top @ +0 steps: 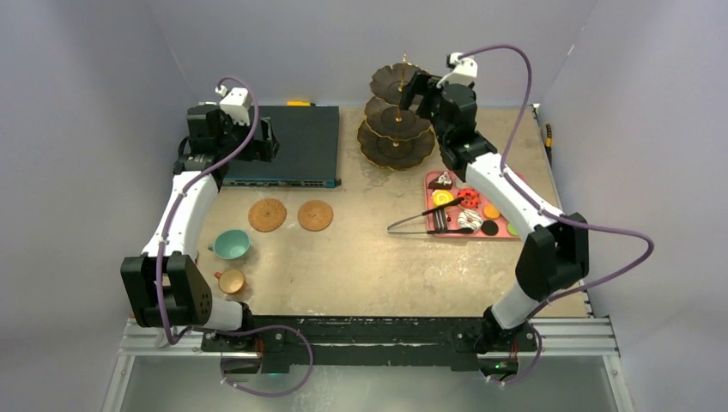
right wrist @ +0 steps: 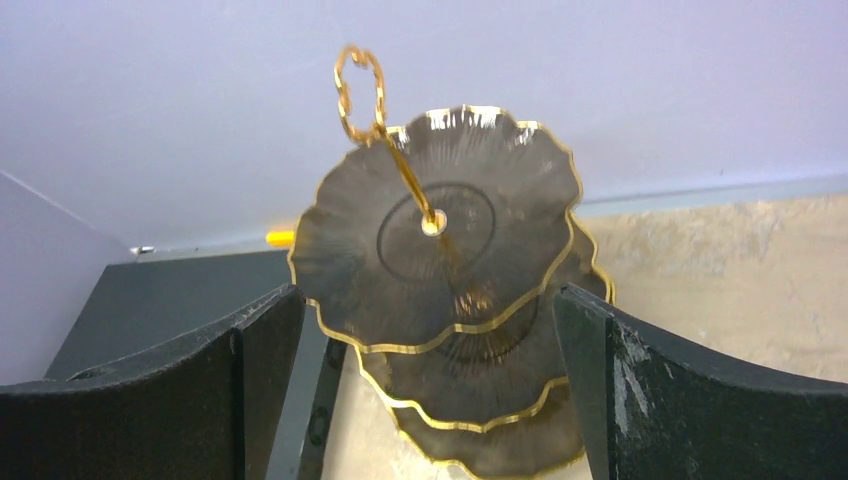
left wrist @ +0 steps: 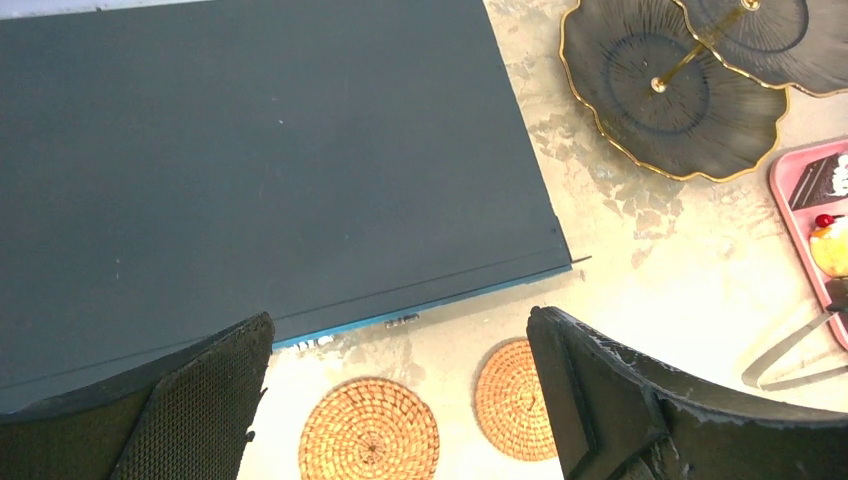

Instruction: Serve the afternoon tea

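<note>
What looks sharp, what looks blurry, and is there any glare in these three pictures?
Top external view: even light, faint shadows, crisp table. Left wrist view: the three-tier stand looks slightly smeared; the coasters look sharp. Right wrist view: the stand's gold rims glint, and the right claw sits dark and soft by the lens.

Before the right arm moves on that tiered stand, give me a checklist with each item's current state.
1. Right gripper open: ok.
2. Left gripper open, holding nothing: ok.
3. Three-tier stand upright, tiers bare: ok.
4. Gap between right gripper and the top tier: cannot tell.
5. Toy cakes on the pink tray, tongs lying across its edge: ok.
6. Teal cup and tan cup on the coasters: not ok, both stand off them.
</note>
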Action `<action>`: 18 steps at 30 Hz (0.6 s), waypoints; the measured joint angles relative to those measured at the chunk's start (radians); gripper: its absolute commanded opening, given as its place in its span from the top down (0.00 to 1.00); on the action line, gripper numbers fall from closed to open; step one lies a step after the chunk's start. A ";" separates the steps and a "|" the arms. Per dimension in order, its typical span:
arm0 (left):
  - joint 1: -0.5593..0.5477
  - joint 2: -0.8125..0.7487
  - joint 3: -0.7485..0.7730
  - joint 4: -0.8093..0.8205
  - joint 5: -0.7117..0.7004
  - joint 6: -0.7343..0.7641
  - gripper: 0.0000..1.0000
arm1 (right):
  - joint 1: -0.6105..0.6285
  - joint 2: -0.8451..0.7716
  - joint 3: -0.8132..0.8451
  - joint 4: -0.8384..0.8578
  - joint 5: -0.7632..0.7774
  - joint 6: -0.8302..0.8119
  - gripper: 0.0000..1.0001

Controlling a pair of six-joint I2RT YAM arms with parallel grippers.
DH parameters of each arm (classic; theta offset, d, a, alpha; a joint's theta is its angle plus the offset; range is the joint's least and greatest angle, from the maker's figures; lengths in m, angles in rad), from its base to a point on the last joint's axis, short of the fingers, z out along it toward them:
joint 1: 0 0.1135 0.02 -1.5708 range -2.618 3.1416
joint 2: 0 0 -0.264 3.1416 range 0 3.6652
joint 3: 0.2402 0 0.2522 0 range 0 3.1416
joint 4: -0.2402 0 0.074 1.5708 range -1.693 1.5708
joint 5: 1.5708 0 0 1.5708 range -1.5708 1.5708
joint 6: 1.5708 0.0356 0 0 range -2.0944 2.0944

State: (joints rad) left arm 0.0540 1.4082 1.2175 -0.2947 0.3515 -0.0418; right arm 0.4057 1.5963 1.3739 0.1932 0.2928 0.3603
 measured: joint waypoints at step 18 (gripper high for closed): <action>0.000 -0.022 0.000 -0.082 0.012 0.010 0.02 | 0.000 0.411 0.573 -0.211 0.004 -0.177 0.37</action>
State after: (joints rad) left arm 0.0540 1.3861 1.2175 -0.3763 0.3637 -0.0319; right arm 0.4053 2.0071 1.9465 -0.0181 0.2970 0.1833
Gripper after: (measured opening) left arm 0.986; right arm 0.730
